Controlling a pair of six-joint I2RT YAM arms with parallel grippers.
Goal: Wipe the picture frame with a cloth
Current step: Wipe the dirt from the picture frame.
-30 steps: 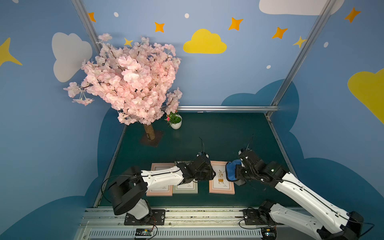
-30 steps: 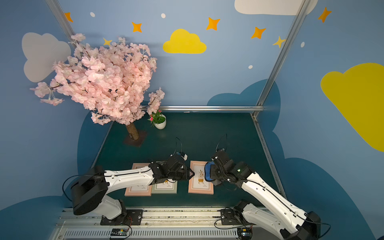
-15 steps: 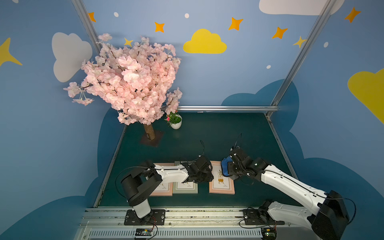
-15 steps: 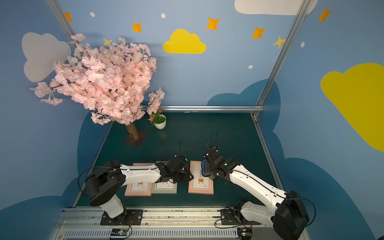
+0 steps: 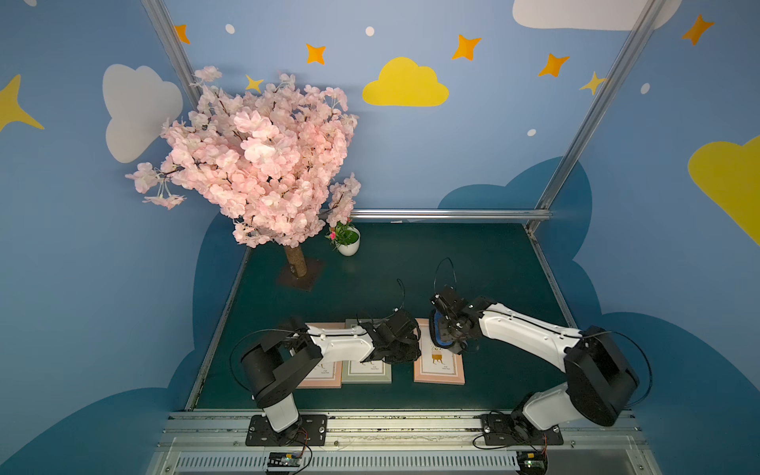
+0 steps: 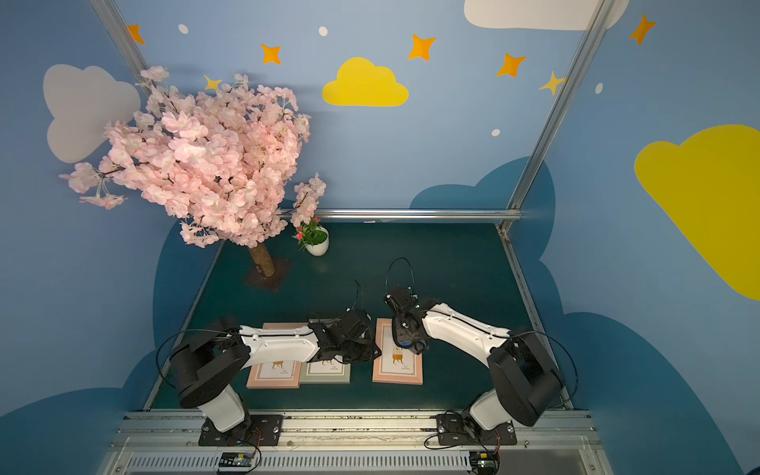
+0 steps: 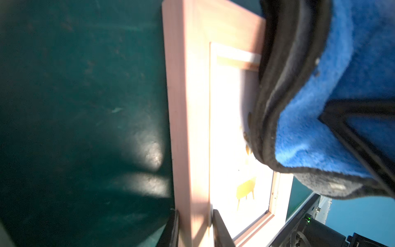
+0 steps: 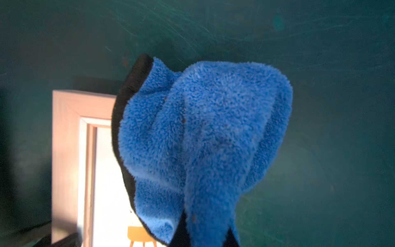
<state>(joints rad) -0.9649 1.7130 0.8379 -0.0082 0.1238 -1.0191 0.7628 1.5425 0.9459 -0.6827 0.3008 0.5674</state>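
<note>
The pink picture frame (image 5: 439, 368) lies flat at lower centre in a top view, right of 2 other frames (image 5: 368, 373). The blue cloth (image 8: 205, 128), pinched in the right gripper (image 8: 205, 239), hangs over the frame's upper end. The left gripper (image 7: 195, 229) clamps 1 side rail. Wiping looks barely begun, with most of the glass left to do.

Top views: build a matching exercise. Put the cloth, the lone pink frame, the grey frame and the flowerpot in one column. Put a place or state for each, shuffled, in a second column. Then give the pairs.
Column one
1. cloth
2. lone pink frame
3. grey frame
4. flowerpot

Column two
a. beside the tree trunk
b. edge pinched by the left end effector
c. flat beside the other pink frame
d. held by the right end effector

Pairs: 1-d, 2-b, 3-c, 4-a
</note>
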